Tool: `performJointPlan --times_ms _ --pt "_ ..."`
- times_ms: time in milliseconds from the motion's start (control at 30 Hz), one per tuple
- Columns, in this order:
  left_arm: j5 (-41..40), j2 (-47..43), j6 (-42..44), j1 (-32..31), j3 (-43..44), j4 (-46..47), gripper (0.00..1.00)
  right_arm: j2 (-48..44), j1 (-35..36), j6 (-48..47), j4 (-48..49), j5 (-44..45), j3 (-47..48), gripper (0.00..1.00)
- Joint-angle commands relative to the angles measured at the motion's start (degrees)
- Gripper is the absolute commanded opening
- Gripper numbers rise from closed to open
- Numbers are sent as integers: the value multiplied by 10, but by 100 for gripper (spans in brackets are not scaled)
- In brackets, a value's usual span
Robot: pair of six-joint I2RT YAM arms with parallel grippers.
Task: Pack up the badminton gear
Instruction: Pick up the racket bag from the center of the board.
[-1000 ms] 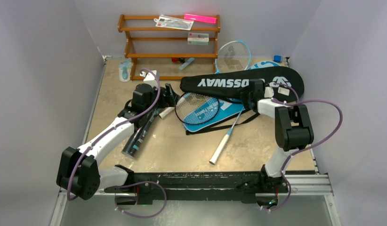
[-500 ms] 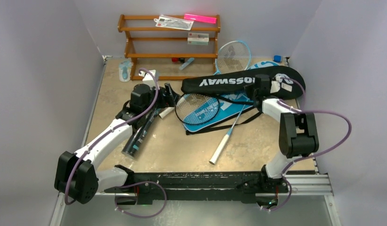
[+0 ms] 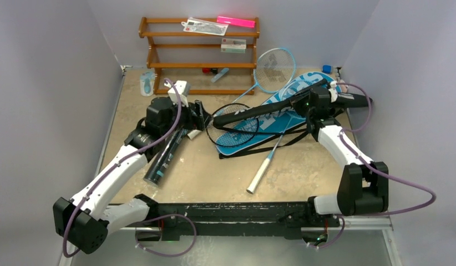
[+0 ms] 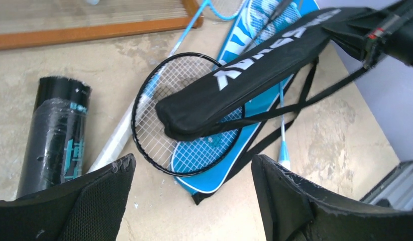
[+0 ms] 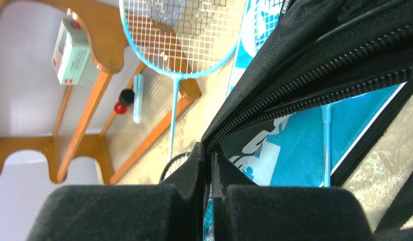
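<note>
My right gripper (image 3: pixel 313 103) (image 5: pixel 210 150) is shut on the zipper edge of the black "CROSSWAY" racket cover (image 3: pixel 259 108) (image 5: pixel 305 60). It holds the cover raised and tilted on edge above the blue racket cover (image 3: pixel 273 123) (image 4: pixel 219 165). A black racket (image 3: pixel 234 124) (image 4: pixel 159 125) lies partly on the blue cover, with the black cover's low end over its strings. The light-blue racket (image 3: pixel 274 66) (image 5: pixel 184 30) leans by the rack. My left gripper (image 3: pixel 199 115) (image 4: pixel 192 165) is open and empty just left of the black racket's head. The long black tube (image 3: pixel 163 156) (image 4: pixel 56 135) lies under the left arm.
The wooden three-tier rack (image 3: pixel 198 55) stands at the back with a pink bar (image 3: pixel 236 22) and clear packets on it. A white racket handle (image 3: pixel 262 173) points toward the near edge. A pale-blue item (image 3: pixel 147 83) lies at back left. Grey walls close both sides.
My right gripper has shut on the black cover's edge and lifted it, tipping the cover on edge and baring the blue cover. The left arm has risen slightly.
</note>
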Motion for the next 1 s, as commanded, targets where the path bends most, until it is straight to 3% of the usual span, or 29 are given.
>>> performJointPlan --times_ms 0,400,533,733,967 --pt "3 -6 89 -42 66 -76 83 -33 16 -73 -1 -56 6 0" --pt "-40 150 219 -228 156 -45 78 -62 40 -138 -40 -155 -5 0" --pt "-24 213 223 -245 174 -4 75 -74 42 -135 -38 -178 -26 0" --pt "-17 300 220 -259 202 36 64 -93 42 -131 -42 -198 -45 0" --pt "-38 353 209 -262 207 47 65 -108 42 -133 -50 -213 -56 0"
